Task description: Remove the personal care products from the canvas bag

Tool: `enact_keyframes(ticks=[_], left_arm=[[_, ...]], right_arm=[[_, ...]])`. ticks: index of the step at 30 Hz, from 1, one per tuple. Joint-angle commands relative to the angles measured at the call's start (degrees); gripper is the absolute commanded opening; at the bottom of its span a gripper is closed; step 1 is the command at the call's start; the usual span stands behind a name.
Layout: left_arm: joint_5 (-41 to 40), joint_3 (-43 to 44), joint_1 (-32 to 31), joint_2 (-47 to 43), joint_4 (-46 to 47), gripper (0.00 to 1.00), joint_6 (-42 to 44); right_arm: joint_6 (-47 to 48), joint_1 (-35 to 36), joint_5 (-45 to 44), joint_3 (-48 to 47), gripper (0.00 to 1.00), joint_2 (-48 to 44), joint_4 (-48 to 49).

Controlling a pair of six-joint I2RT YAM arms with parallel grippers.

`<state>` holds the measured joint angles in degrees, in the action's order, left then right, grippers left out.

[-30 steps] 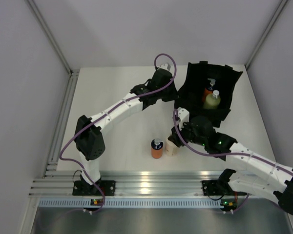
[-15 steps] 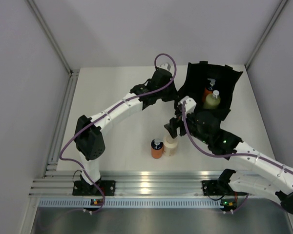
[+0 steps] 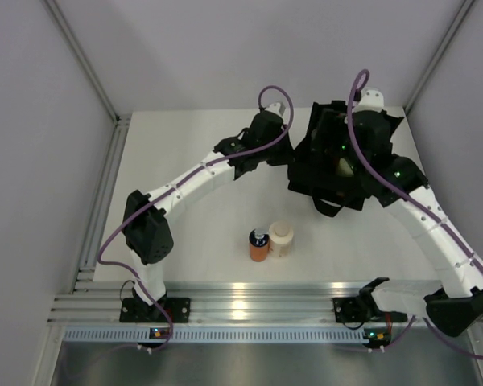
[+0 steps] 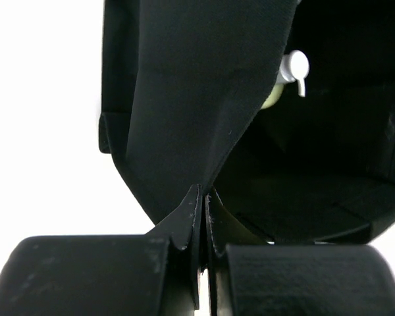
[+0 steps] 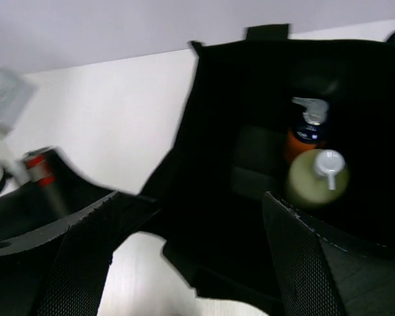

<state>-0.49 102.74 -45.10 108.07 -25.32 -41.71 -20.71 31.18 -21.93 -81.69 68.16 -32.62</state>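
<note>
The left gripper [image 4: 201, 197] clamps the wall of the canvas bag [image 4: 184, 99] at bottom centre. The right gripper [image 5: 187, 217] gapes wide over the bag, with the yellow-green bottle [image 5: 313, 181] at centre right.

— Where is the top camera?
— High at the near edge, looking down over the whole table [image 3: 209, 233].
— The wrists?
— Left sits tight against the canvas bag's [image 4: 184, 99] wall, peering past it inside. Right looks down into the bag from farther off. Both catch the yellow-green bottle [image 5: 316, 184].
</note>
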Motion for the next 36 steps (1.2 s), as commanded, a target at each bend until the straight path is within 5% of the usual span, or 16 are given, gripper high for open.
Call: enact_keyframes(ticks=[1, 8, 15, 23, 36], left_arm=[[3.82, 4.04, -0.07, -1.55, 0.19, 0.0, 4.09], [6.47, 4.75, -0.07, -0.67, 0.27, 0.0, 7.61], [6.47, 2.65, -0.07, 0.82, 0.18, 0.0, 9.02], [1.64, -2.45, 0.19, -2.16, 0.18, 0.0, 3.66], [4.01, -5.87, 0.19, -3.04, 0.27, 0.0, 1.81]], right_arm=[[-2.41, -6.38, -1.28, -2.33, 0.84, 3.11, -5.79], [8.39, -14.83, 3.21, -5.5, 0.84, 10.85, -5.44], [16.13, -19.13, 5.93, 1.18, 0.85, 10.5, 3.87], [20.27, -19.84, 4.71, 6.17, 0.81, 13.58, 8.62], [22.9, -19.58, 5.32, 20.33, 0.8, 9.45, 30.5]])
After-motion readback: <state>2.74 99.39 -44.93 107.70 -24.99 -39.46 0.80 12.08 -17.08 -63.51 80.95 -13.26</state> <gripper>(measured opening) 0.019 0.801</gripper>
